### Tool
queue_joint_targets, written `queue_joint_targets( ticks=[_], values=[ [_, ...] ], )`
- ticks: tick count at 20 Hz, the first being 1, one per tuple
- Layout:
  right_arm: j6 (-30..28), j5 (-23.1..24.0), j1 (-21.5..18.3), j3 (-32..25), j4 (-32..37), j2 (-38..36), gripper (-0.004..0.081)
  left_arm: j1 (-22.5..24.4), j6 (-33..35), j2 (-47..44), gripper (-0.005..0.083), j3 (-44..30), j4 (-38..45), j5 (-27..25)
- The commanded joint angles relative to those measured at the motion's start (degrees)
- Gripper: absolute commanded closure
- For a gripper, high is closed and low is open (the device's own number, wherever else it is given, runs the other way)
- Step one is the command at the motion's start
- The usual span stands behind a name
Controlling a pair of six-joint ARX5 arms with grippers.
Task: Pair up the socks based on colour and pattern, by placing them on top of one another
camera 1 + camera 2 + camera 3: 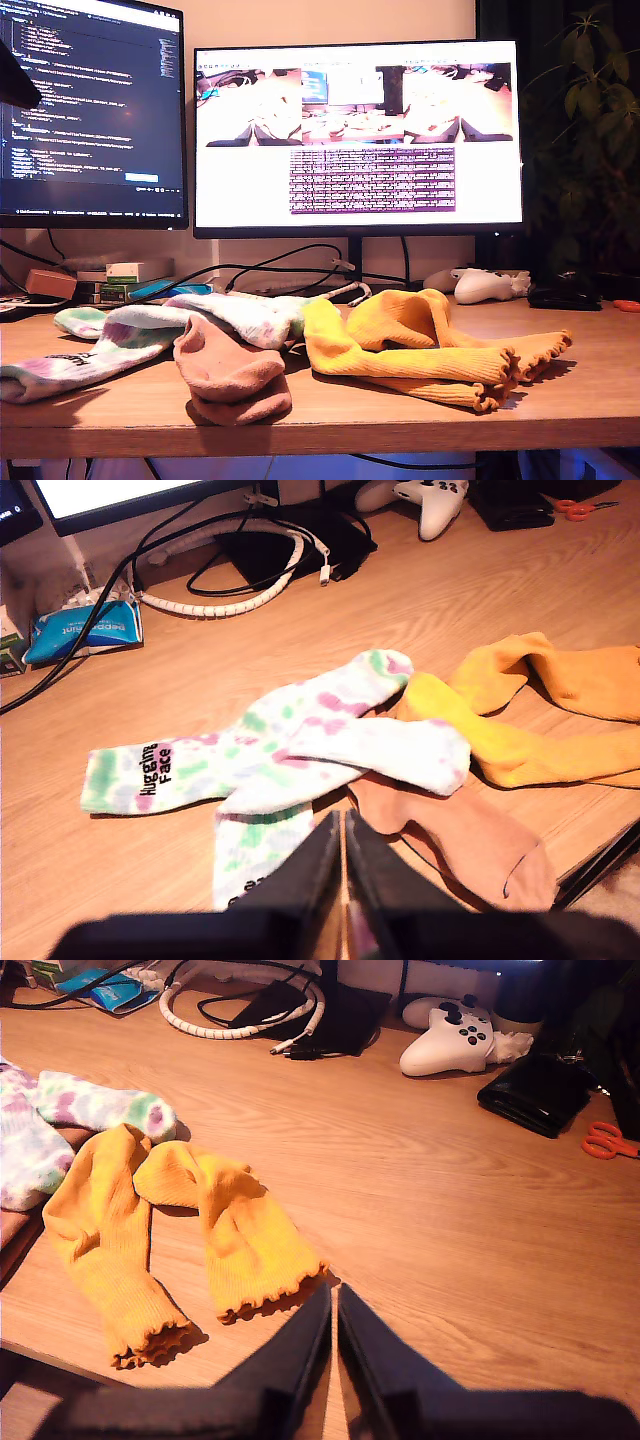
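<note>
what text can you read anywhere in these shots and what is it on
"Hugging Face": black lettering on the upper tie-dye sock.
Lower tie-dye sock: more black lettering, mostly hidden behind my first gripper, unreadable.
Blue packet: "peppermint" in white print.
Both monitors: code and text too small to read.

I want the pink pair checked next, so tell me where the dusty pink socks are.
The dusty pink socks lie at the desk's front edge, left of centre in the exterior view, between the tie-dye socks and the mustard-yellow socks.
</note>
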Motion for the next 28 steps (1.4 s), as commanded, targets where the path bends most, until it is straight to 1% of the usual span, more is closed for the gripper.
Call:
queue_joint_targets(
  ticks=[1, 4, 6, 8, 13, 14, 17, 21, 25, 28],
  values=[
    [0.46, -1.64, 0.24, -0.72, 1.57, 0.07, 0.078, -0.15, 0.04, 0.5, 0.0795, -1.57, 2.51, 1.46],
    [0.48, -3.34, 0.24, -0.46, 2.97, 2.54, 0.078, -0.28, 0.04, 3.34, 0.0795, -1.57, 6.05, 5.88],
    [0.46, -4.57, 0.24, 0.42, 3.06, 5.92, 0.078, -0.98, 0.04, 6.05, 0.0795, -1.57, 6.99, 8.33],
    [0.46, -5.79, 0.24, 1.99, 3.5, 10.51, 0.078, -2.12, 0.04, 9.14, 0.0795, -1.57, 8.61, 9.62],
    [0.48, -10.71, 0.24, 7.74, 3.82, 25.27, 0.078, -4.37, 0.07, 15.21, 0.0795, -1.57, 14.75, 10.36],
    [0.57, -10.78, 0.24, 8.94, 3.82, 29.24, 0.078, -4.48, 0.09, 16.04, 0.0795, -1.57, 15.98, 10.51],
    [1.73, -10.78, 0.24, 13.03, 4.15, 37.97, 0.078, -4.59, 0.09, 18.53, 0.0795, -1.55, 19.39, 11.54],
    [1.73, -11.06, 0.24, 17.49, 8.39, 47.95, 0.078, -4.61, 0.5, 22.86, 0.0795, -1.55, 25.77, 12.74],
    [1.51, -16.57, 0.24, 20.61, 12.79, 57.83, 0.078, -4.59, 0.66, 27.89, 0.0795, -1.29, 30.45, 12.79],
    [1.05, -18.01, 0.24, 21.16, 15.96, 64.65, 0.078, -4.59, 1.81, 30.88, 0.0795, -0.94, 32.37, 12.79]
  ],
)
